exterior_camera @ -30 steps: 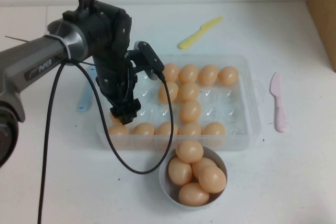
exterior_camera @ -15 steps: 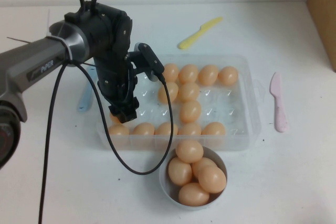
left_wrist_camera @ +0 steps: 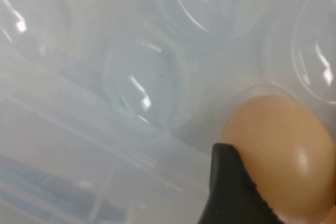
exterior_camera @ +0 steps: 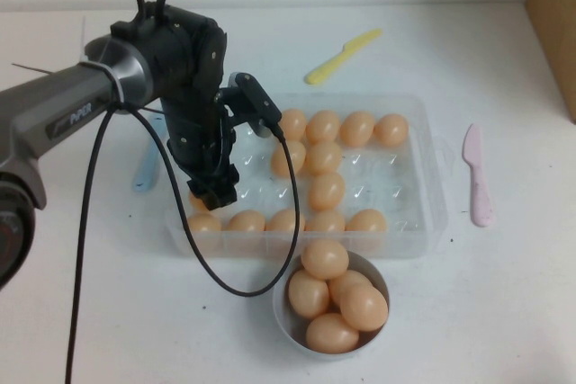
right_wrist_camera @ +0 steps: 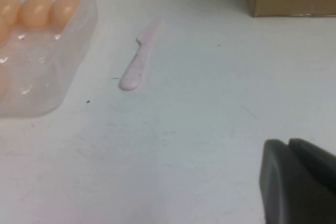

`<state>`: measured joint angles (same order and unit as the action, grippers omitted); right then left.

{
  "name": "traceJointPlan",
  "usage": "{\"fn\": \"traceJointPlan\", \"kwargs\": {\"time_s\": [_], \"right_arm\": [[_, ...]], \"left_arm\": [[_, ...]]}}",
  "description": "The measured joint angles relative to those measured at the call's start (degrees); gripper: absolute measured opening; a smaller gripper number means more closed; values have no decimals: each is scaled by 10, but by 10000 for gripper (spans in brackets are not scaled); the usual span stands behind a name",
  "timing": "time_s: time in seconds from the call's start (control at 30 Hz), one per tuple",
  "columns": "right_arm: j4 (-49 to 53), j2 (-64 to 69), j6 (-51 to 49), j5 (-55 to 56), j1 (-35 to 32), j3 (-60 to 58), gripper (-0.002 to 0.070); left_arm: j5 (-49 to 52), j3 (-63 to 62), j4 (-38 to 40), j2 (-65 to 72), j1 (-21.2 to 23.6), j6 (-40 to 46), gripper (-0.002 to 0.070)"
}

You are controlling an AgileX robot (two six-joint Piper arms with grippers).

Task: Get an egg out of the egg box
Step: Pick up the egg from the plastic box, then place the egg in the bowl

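Clear plastic egg box [exterior_camera: 423, 222] sits mid-counter; our left gripper [exterior_camera: 213, 188] reaches into its near-left cups, fingers closed around the egg [left_wrist_camera: 281, 153]. Our right gripper [right_wrist_camera: 299, 182] idles toward the right edge, fingers together.

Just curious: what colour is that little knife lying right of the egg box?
Pale pink knife, clearest in the high view.
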<state>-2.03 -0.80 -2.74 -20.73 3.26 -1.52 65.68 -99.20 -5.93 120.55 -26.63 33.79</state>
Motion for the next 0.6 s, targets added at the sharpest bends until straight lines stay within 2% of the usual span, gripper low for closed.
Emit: {"fn": "traceJointPlan", "kwargs": {"time_s": [0.37,0.6], "right_arm": [[0,0,0,0,0,0,-18],[0,0,0,0,0,0,-18]], "left_arm": [[-1,0,-12,-65,-2,-50,333],[39,0,-17,-140,-43,-100,330]]}}
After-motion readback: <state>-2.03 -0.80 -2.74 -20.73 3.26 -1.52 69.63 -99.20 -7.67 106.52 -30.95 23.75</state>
